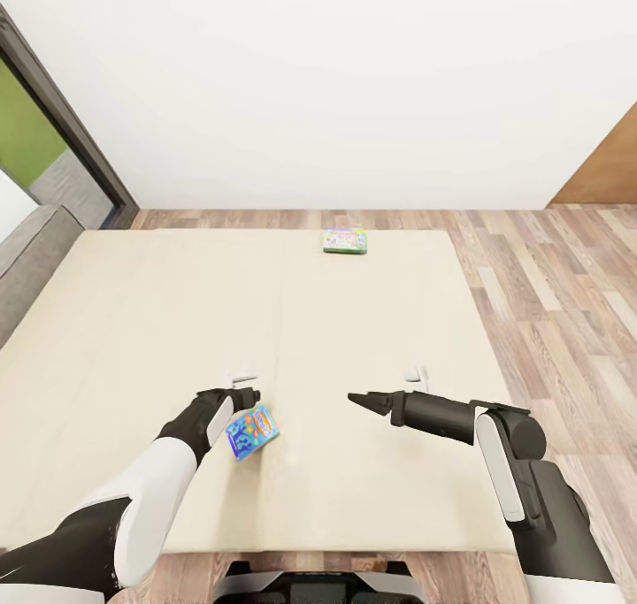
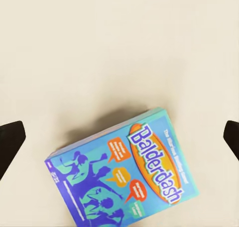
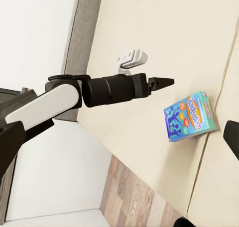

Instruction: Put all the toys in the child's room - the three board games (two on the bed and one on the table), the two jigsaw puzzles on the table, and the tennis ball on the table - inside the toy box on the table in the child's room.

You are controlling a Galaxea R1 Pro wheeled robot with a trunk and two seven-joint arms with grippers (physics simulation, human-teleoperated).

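The bed's beige mattress (image 1: 159, 321) has two board games on it. A blue one (image 1: 253, 431) lettered "Balderdash" (image 2: 122, 174) lies near the front edge, also seen in the right wrist view (image 3: 190, 116). My left gripper (image 1: 249, 399) hovers just above it, open, with its fingers (image 2: 11, 142) wide apart on either side and not touching the box. The green-edged board game (image 1: 345, 240) lies at the mattress's far edge. My right gripper (image 1: 361, 401) is open and empty over the mattress, to the right of the blue box.
A low grey headboard (image 1: 26, 250) runs along the bed's left side below a dark-framed window (image 1: 62, 135). Wood plank floor (image 1: 548, 303) lies to the right of the bed and a white wall (image 1: 354, 82) behind it.
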